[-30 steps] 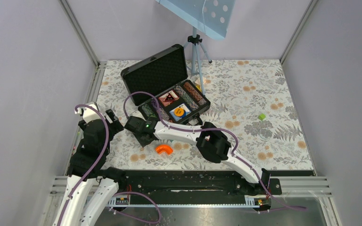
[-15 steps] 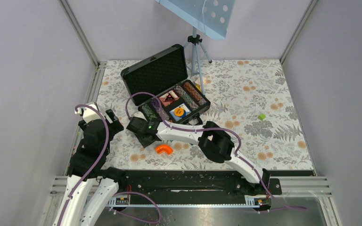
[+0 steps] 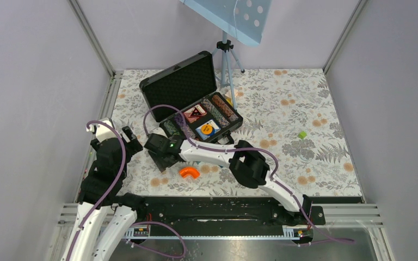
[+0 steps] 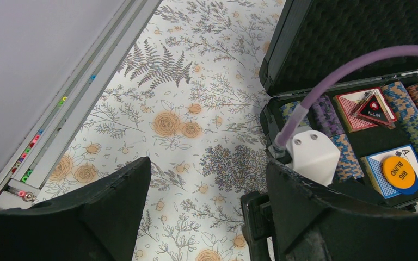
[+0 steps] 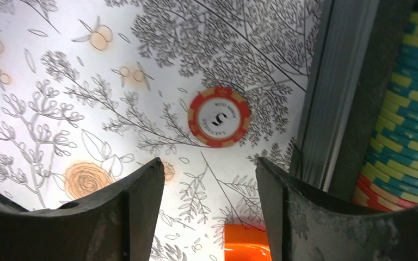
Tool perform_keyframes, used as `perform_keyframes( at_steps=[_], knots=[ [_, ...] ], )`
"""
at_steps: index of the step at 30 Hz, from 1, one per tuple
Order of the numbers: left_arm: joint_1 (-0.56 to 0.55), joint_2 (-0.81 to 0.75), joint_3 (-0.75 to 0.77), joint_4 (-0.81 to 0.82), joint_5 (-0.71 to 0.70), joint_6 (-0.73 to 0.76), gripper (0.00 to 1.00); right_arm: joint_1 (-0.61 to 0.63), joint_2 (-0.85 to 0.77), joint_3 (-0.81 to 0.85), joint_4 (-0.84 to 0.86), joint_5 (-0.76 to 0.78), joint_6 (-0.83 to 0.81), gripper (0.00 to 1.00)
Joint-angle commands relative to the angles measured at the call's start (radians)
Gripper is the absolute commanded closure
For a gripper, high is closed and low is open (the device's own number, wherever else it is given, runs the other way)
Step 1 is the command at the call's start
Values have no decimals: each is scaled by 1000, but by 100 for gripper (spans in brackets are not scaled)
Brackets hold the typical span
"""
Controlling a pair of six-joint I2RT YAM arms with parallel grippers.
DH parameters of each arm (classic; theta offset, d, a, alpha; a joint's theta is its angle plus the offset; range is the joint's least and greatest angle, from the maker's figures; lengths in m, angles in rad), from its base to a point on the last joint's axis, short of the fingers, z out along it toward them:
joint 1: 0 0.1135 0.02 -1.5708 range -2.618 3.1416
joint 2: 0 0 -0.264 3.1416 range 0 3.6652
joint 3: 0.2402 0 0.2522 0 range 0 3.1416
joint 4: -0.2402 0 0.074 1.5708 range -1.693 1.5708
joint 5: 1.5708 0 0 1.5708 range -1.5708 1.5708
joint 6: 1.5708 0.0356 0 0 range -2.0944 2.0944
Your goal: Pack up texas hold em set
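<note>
Wider than a second ago, our right gripper (image 5: 207, 169) is hanging spread over the loose red chip (image 5: 219, 117) lying beside the open briefcase (image 5: 326, 98), which is holding chip rows (image 5: 408, 98) and decks (image 4: 348, 109); our left gripper (image 4: 207, 171) is hovering spread.

My workplace, a robotics lab booth: plain grey walls (image 3: 32, 81), aluminium rails (image 3: 359, 209), a tripod (image 3: 226, 60) standing on my floral-covered table (image 3: 305, 98).

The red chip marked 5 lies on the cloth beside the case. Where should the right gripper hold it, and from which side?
Probably from straight above, pinching the red chip across opposite points of its rim: it lies flat and thin, so only the edge offers grip. Mind the case wall close beside it.
</note>
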Motion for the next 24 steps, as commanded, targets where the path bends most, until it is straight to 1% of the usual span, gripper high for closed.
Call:
perform_keyframes(
  at_steps=[1,3,7,12,24],
  knots=[
    [3,-11,2,51,-5,7,23,-6,77,142,-102,24,-19,30],
    [3,-13,2,51,-5,7,23,-6,102,170,-122,32,-22,31],
    [4,-11,2,53,-5,7,23,-8,127,171,-124,34,-21,34],
    [4,-9,2,52,-5,9,23,-12,145,164,-128,37,-15,35],
    [3,-7,0,53,-4,8,23,-36,226,259,-171,31,-24,39]
  ],
)
